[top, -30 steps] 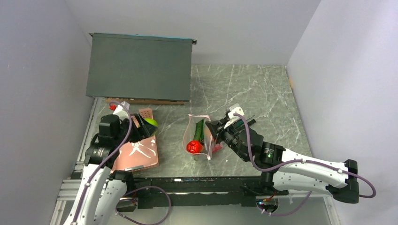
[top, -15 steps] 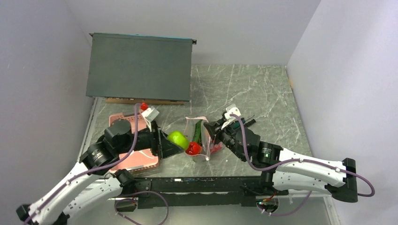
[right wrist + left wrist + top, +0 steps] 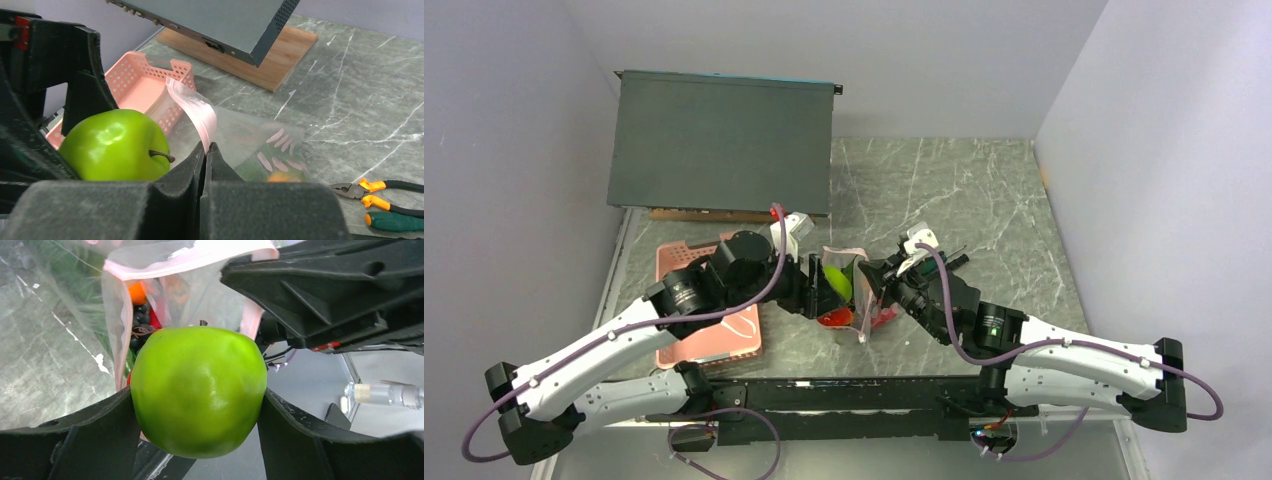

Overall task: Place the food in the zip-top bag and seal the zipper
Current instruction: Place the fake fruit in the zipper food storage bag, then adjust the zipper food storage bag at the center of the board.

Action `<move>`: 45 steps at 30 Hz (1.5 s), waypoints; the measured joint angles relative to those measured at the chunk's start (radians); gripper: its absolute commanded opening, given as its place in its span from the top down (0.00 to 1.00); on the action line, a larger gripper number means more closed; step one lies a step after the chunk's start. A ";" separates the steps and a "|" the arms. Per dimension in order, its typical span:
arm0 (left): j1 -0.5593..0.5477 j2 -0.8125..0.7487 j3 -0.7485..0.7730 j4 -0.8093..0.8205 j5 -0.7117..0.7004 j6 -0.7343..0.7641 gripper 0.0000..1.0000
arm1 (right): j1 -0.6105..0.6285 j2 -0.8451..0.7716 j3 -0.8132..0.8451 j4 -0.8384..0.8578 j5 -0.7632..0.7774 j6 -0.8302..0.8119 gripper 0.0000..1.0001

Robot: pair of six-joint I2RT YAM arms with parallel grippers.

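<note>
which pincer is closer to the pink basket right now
Left. The left pincer, holding the green apple, sits just beside the pink basket; the right pincer pinches the zip-top bag rim beyond it.

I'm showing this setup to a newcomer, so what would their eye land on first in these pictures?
The bright green apple stands out most, clamped in the left gripper right at the mouth of the clear zip-top bag in the middle of the table. Next comes the right gripper, pinched shut on the bag's pink zipper and holding the mouth up, with dark grapes visible inside.
</note>
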 measured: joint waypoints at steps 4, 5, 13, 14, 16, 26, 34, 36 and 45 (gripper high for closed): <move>0.000 0.029 0.008 -0.013 -0.041 -0.013 0.42 | 0.000 -0.009 0.000 0.000 -0.002 0.001 1.00; 0.000 0.036 0.011 -0.014 -0.047 -0.017 0.40 | 0.000 -0.013 0.000 -0.001 -0.002 0.001 1.00; 0.000 0.093 0.054 -0.021 -0.059 -0.045 0.24 | 0.000 -0.027 0.000 -0.002 -0.002 0.007 1.00; 0.000 0.096 0.058 -0.022 -0.059 -0.047 0.20 | 0.000 -0.028 0.000 -0.001 -0.002 0.007 1.00; 0.000 0.096 0.061 -0.023 -0.061 -0.056 0.15 | 0.000 -0.029 0.000 -0.001 -0.002 0.007 1.00; 0.000 0.095 0.090 -0.034 -0.090 -0.119 0.06 | 0.000 -0.029 0.000 -0.002 -0.003 0.008 1.00; 0.000 0.069 0.097 -0.071 -0.118 -0.148 0.39 | 0.000 -0.029 0.000 -0.002 -0.003 0.008 1.00; -0.001 0.035 0.097 -0.092 -0.133 -0.153 0.45 | 0.000 -0.029 0.000 -0.002 -0.004 0.008 1.00; -0.001 -0.218 -0.048 -0.088 -0.187 -0.241 0.27 | 0.000 -0.028 0.000 -0.004 -0.017 0.010 1.00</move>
